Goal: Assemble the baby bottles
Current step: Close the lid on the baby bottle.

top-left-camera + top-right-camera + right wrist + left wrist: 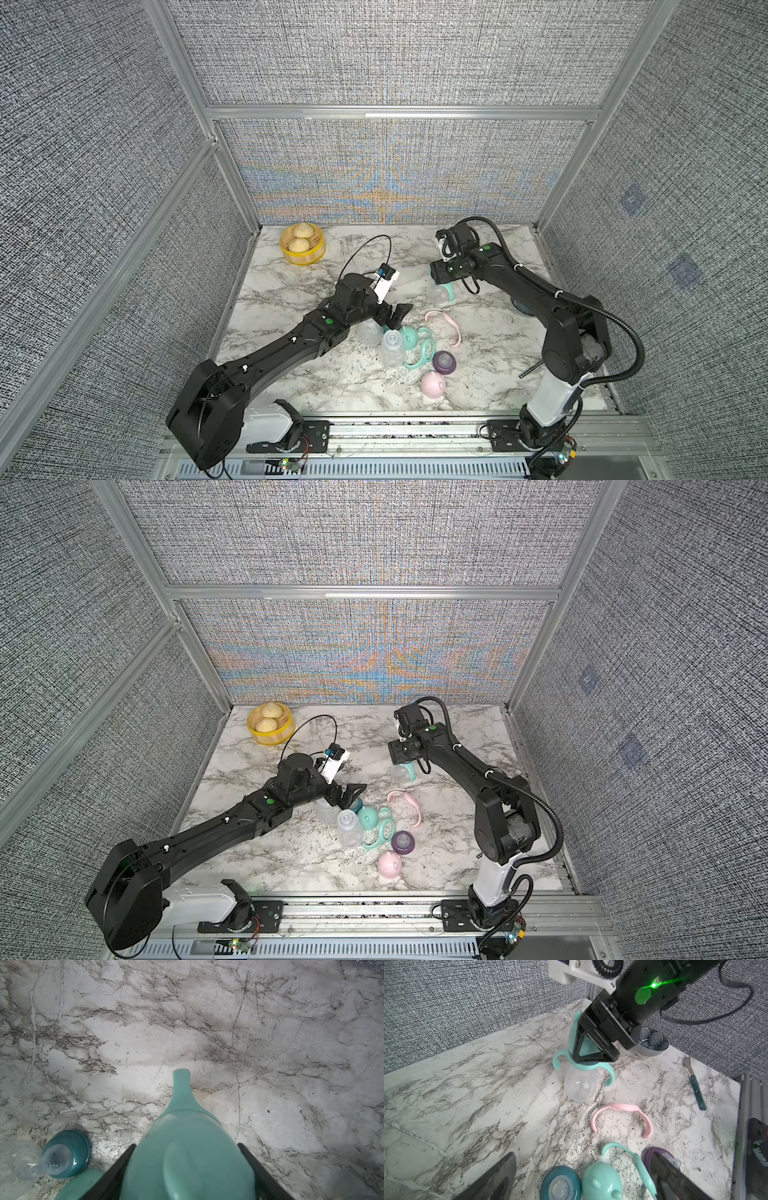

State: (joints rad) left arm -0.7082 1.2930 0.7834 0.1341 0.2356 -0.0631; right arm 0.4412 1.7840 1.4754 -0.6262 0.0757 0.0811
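Looking down in both top views, find the right gripper [443,286] low over the far bottle [438,296], upright on the marble table [316,386] with mint handles [449,291] already at its neck. Nearer the front, see the left gripper [392,318] spread wide and empty above a cluster of loose parts: a standing clear bottle [390,349], a second clear bottle [370,332] partly under the arm, a loose mint cap [409,336], a mint handle ring [424,353], a purple collar [444,361] and a pink cap [433,384], plus a pink handle ring [446,328] lying a little apart.

Turning to the left wrist view, note the right fingers [591,1057] clamped on either side of the held mint cap [572,1041], sitting on top of the far bottle; cannot tell whether fully seated. Close below the open left jaws, spot a teal collar [560,1185] flat on the table, just beside the loose mint cap.

Switching to the right wrist view, see the held mint cap filling the frame between two dark jaws, both against its sides.

Judging from all this: capping the first bottle, with two more not yet begun. Next, probably press the cap home, let go straight upward without tipping the bottle, then bring the teal collar to a clear bottle.
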